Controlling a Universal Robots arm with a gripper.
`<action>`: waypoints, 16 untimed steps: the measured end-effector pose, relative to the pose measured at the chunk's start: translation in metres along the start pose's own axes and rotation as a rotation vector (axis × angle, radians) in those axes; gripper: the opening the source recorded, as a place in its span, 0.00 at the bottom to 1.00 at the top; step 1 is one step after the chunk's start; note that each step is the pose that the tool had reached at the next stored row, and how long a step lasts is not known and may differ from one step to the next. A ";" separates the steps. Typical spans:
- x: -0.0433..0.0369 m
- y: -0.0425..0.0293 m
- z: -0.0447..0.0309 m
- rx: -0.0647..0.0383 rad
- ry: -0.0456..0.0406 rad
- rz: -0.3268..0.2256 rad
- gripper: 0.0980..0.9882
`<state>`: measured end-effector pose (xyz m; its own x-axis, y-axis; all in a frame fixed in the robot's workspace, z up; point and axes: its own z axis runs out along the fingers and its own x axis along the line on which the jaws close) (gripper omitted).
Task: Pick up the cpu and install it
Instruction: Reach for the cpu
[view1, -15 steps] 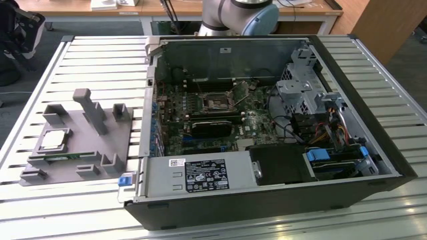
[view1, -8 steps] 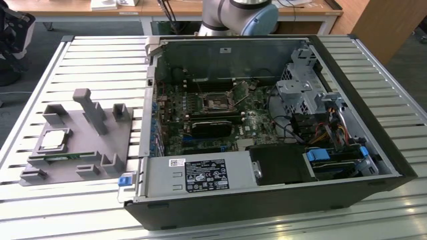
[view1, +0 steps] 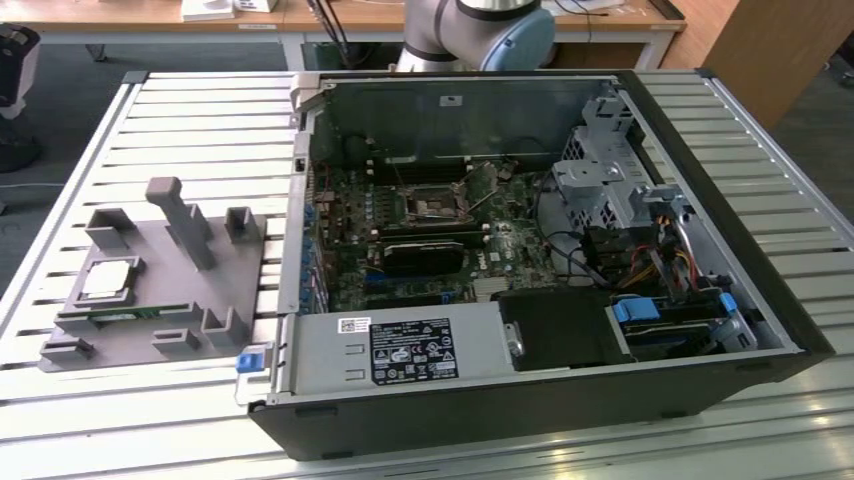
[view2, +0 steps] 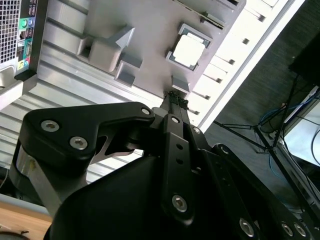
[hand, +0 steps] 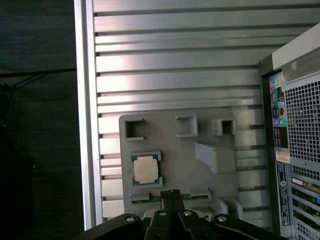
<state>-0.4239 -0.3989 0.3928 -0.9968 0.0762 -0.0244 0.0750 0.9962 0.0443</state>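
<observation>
The cpu (view1: 107, 278), a small silver-topped square chip with a pale rim, lies flat in a recess of the grey tray (view1: 158, 292) at the exterior view's left. Both wrist views look down on it from well above: the cpu (view2: 189, 50) (hand: 146, 168) rests on the tray (view2: 150, 30) (hand: 170, 135). My gripper (hand: 170, 192) (view2: 177, 96) hangs high over the tray's edge, off to one side of the chip, fingers together and holding nothing. The dark square socket (view1: 434, 208) sits on the motherboard inside the open computer case (view1: 534, 400).
A long green memory stick (view1: 127, 315) (hand: 142, 198) lies in a slot of the tray beside the chip. Upright grey posts (view1: 180, 220) rise from the tray. Everything stands on a slatted metal table (view1: 200, 130). The case's rear ports (hand: 295, 150) border the tray.
</observation>
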 end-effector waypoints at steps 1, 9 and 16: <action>0.0033 -0.0002 -0.0001 0.000 0.0000 0.000 0.01; 0.0279 -0.0017 -0.0004 0.000 -0.0001 0.000 0.01; 0.0500 -0.0029 -0.0009 0.000 0.0001 0.001 0.01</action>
<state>-0.4740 -0.3980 0.3923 -0.9968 0.0768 -0.0244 0.0756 0.9962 0.0443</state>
